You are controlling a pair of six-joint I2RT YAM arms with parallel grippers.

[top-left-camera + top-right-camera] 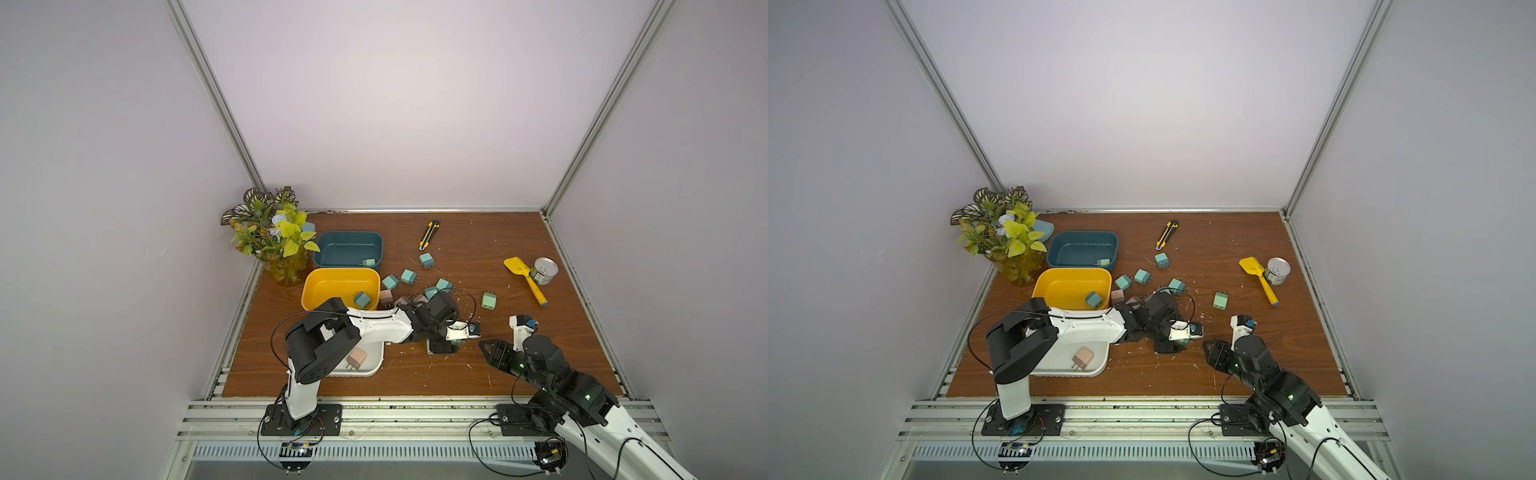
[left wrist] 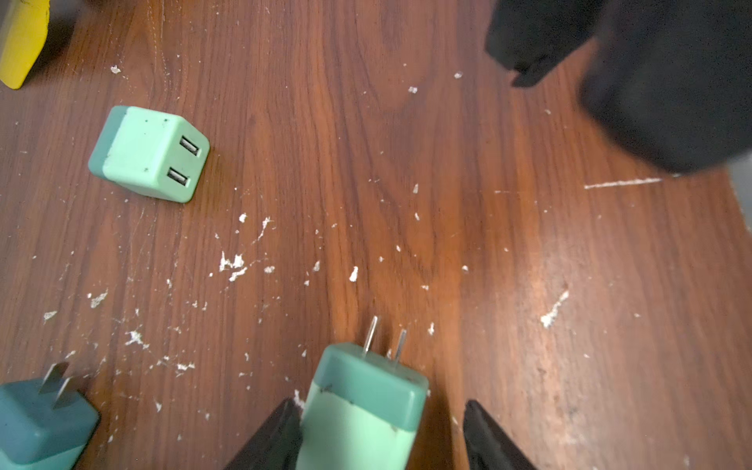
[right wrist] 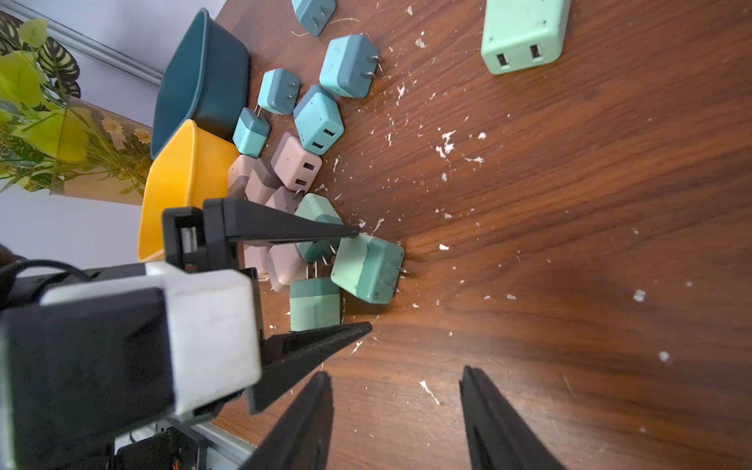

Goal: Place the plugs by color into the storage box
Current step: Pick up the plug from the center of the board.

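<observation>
At the left of both top views three bins stand in a column. Uppermost is a teal bin (image 1: pixel 348 239) with one mint-green plug (image 1: pixel 368 262) inside, then a yellow bin (image 1: pixel 328 282) with a teal-blue plug (image 1: pixel 362 299). Lowest is a white bin (image 1: pixel 376 365) with a pink-tan plug (image 1: pixel 356 358).

Just right of the yellow bin the loose plugs (image 3: pixel 317 118) lie bunched on the counter (image 2: pixel 407 162), the teal-blue ones higher in the top views and the pink-tan ones below them. At the bunch's lower right edge the left pincer (image 3: pixel 364 278) stands partly open astride a mint plug (image 2: pixel 362 407) that lies on its side. Its prongs point away from the pincer. One finger touches its wall and the other stands clear, so nothing is gripped.

The plug looks light, hard and smooth, so it would likely skid under a one-sided push. The squeeze belongs across its flat opposite walls, never on the thin prongs.

Further right the right pincer (image 3: pixel 394 371) is open and empty over bare wood.
</observation>
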